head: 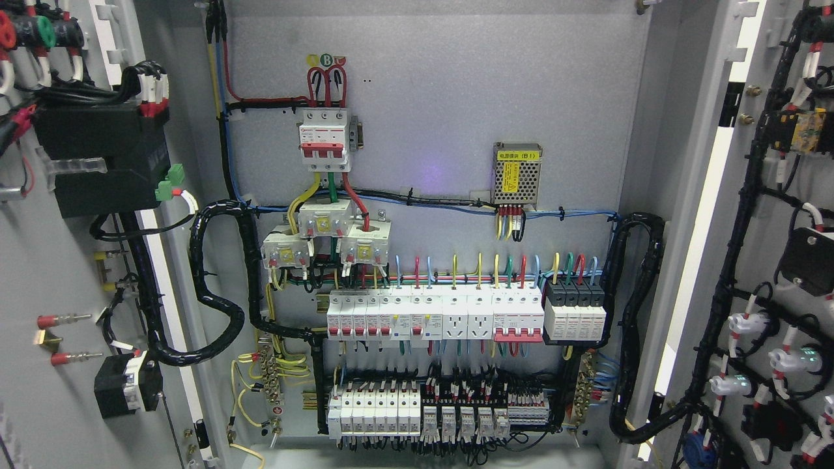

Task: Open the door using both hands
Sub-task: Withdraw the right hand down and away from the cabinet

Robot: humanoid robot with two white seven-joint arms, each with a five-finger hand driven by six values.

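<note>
Both doors of the grey electrical cabinet stand swung wide open, showing their inner faces. The left door (58, 293) fills the picture's left edge, carrying black modules, a black cable loom and red-tipped terminals. The right door (775, 260) fills the right edge, its inner face lined with black wiring, white-and-red connectors and the backs of panel-mounted parts.

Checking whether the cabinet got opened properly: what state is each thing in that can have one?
Left door: swung open, inner side showing.
Right door: swung open, inner side showing.
Cabinet interior: fully exposed.
Top breaker: wired; lever position unclear.
Robot hands: not in view.
</note>
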